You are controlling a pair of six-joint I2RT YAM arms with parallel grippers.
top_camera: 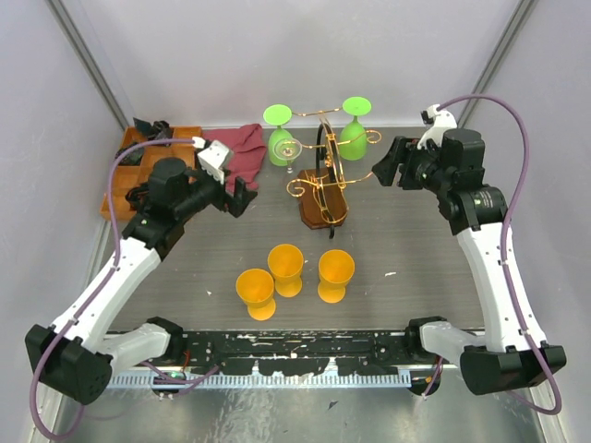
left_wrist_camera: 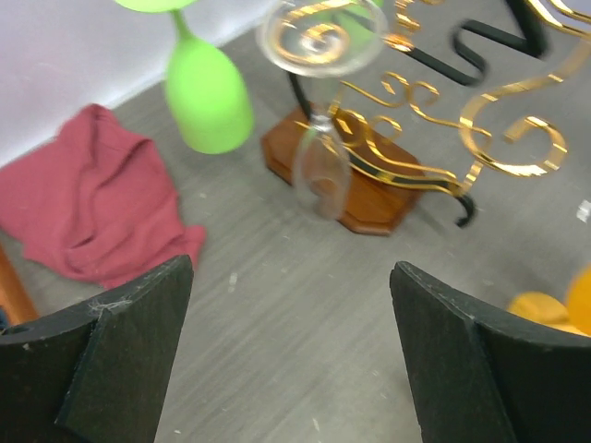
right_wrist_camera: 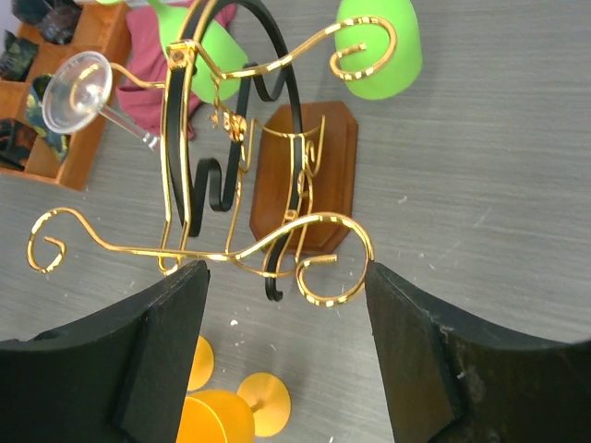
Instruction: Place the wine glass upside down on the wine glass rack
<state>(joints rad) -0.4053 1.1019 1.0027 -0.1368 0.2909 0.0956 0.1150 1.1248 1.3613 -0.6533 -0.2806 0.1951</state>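
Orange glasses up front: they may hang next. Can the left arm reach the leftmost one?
Probably yes: the left end effector is open and empty, with only bare table before that orange glass.

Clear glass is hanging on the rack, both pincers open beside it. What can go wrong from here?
1. The right pincer sits close to a scroll arm of the wine glass rack; pulling back may snag the wire and swing the clear wine glass and green glasses.
2. The orange glasses stand between rack and arm bases; a low retreat by either arm might topple them.
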